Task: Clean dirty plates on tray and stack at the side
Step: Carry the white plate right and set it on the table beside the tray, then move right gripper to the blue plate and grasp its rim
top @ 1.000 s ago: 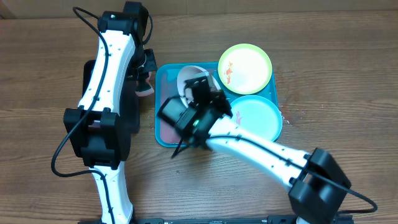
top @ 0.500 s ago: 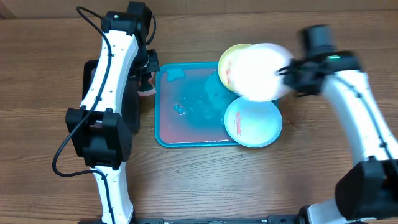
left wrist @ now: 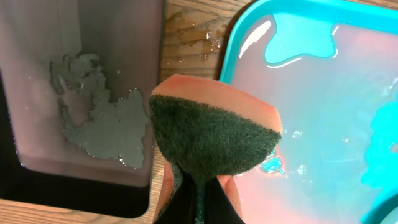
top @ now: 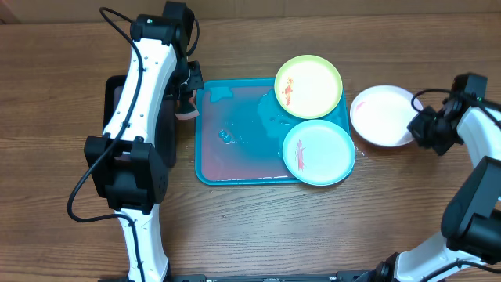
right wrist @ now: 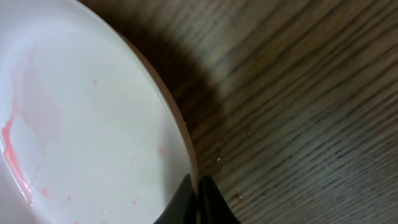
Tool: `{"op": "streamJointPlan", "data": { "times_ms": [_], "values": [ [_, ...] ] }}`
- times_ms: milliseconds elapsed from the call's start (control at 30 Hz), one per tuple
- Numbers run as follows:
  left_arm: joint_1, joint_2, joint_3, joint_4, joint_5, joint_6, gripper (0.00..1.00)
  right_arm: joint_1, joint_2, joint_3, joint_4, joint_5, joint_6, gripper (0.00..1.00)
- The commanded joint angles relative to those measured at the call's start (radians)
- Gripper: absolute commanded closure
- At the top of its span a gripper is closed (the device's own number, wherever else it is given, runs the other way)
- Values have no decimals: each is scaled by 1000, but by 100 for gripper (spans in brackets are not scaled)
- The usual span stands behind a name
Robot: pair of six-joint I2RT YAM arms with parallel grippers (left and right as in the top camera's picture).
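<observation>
The turquoise tray (top: 235, 157) lies mid-table, wet with pinkish water. The lime-green plate (top: 308, 86) and the light aqua plate (top: 318, 152), both with red smears, sit on the tray's right side. The white plate (top: 381, 115) rests on the table to the right of the tray, faintly pink-stained (right wrist: 81, 124). My right gripper (top: 419, 128) is shut on its right rim (right wrist: 194, 186). My left gripper (top: 185, 100) is shut on a sponge (left wrist: 214, 134) with a green scouring face, held over the tray's left rim (left wrist: 233, 56).
A black tray (top: 168, 133) with a grey, foam-flecked basin (left wrist: 93, 81) stands left of the turquoise tray, under my left arm. Bare wooden table lies to the right of and in front of the trays.
My right gripper carried the white plate from over the tray out to the right and brought it down onto the table. The left arm barely moved.
</observation>
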Motion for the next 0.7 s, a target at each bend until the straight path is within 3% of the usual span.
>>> {"op": "streamJointPlan", "data": {
  "times_ms": [0, 33, 167, 200, 433, 667],
  "values": [
    [-24, -12, -5, 8, -2, 8, 96, -7, 11, -43, 58, 8, 1, 96],
    [-26, -12, -5, 11, -3, 9, 96, -7, 13, -50, 73, 7, 1, 92],
    [-43, -12, -5, 19, -3, 8, 96, -5, 12, -57, 90, 0, 0, 55],
    [-45, -12, -5, 20, -3, 9, 96, -5, 12, -54, 81, -16, 0, 50],
    [-58, -12, -5, 28, -2, 9, 96, 9, -8, 110, -171, -146, -23, 51],
    [-67, -12, -5, 53, 13, 9, 96, 113, -33, 153, -320, -161, -164, 48]
  ]
}}
